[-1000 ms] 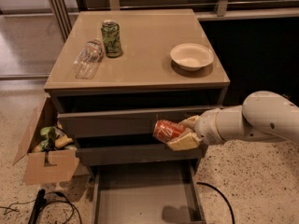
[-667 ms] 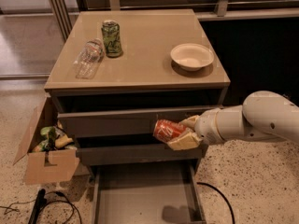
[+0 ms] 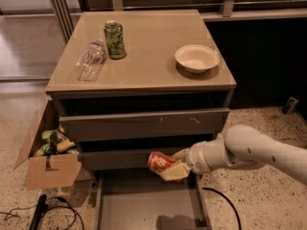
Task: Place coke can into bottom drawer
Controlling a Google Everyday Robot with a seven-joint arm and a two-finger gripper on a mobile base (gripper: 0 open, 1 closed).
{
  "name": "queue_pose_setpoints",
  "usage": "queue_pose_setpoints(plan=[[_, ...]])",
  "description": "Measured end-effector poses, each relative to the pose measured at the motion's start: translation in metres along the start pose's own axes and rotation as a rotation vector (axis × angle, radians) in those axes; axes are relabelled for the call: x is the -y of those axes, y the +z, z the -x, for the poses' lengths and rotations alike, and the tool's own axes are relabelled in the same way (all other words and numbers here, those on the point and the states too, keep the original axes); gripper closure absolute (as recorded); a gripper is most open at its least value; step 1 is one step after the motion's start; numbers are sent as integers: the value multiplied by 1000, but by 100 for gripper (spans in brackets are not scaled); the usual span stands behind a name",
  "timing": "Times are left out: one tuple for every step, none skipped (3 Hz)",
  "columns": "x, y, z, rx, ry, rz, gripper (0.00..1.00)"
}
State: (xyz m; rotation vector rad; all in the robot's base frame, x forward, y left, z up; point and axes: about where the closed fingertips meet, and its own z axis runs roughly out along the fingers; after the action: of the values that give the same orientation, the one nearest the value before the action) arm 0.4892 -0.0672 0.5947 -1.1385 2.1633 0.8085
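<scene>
The coke can is red-orange and lies on its side in my gripper, which is shut on it. The gripper reaches in from the right on a white arm and holds the can in front of the middle drawer front, just above the back part of the open bottom drawer. The bottom drawer is pulled out, with a flat grey floor and low sides. The gripper's shadow falls on the drawer floor near the front.
On the cabinet top stand a green patterned can, a clear plastic bottle lying down, and a white bowl. A cardboard box with items sits left of the cabinet. Cables lie on the floor at both sides.
My gripper has lowered with the coke can, from the level of the upper drawer fronts down to just above the open bottom drawer.
</scene>
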Motion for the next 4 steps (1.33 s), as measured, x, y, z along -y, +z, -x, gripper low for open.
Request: queue_pose_setpoints(plan=[[-9,43,-44,-8,55,55,100],[-9,75,-73,9,18,50,100],[6,93,-80,20,-87,-3,100],[4,96,-79,16,-97,-4,100]])
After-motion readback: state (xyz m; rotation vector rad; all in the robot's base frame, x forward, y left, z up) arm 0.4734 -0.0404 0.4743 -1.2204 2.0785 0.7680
